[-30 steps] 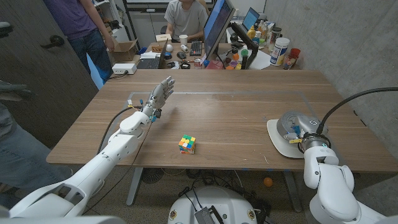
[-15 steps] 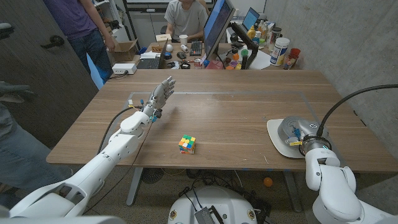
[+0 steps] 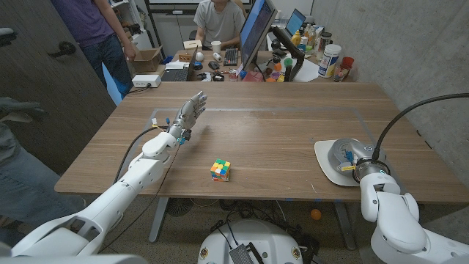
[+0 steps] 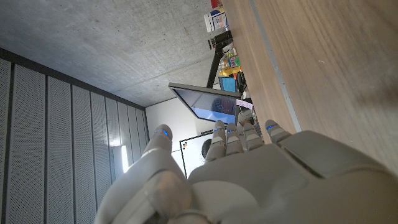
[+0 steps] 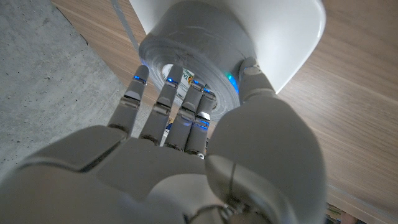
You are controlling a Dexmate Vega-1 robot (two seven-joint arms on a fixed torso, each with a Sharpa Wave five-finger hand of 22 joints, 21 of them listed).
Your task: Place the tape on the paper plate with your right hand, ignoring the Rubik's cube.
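Note:
The grey tape roll [image 3: 341, 151] sits on the white paper plate [image 3: 325, 166] at the table's right. My right hand [image 3: 364, 166] is at the roll's near side. In the right wrist view my right hand [image 5: 186, 155] has its fingers [image 5: 166, 102] in the hole of the tape roll [image 5: 186, 34] and its thumb against the outer wall, so it grips the roll over the plate [image 5: 292, 50]. The Rubik's cube [image 3: 220, 170] stands near the front edge, at the middle. My left hand [image 3: 189, 112] is open at the far left, fingers stretched away from me.
A thin taped outline [image 3: 256, 110] marks the tabletop's far part. Behind the table stands a cluttered desk with a monitor [image 3: 256, 33] and bottles [image 3: 330, 60]. People are at the back and left edge. The concrete wall lies to the right.
My right hand and the tape have sunk slightly toward me onto the plate. The left arm and the cube have not moved.

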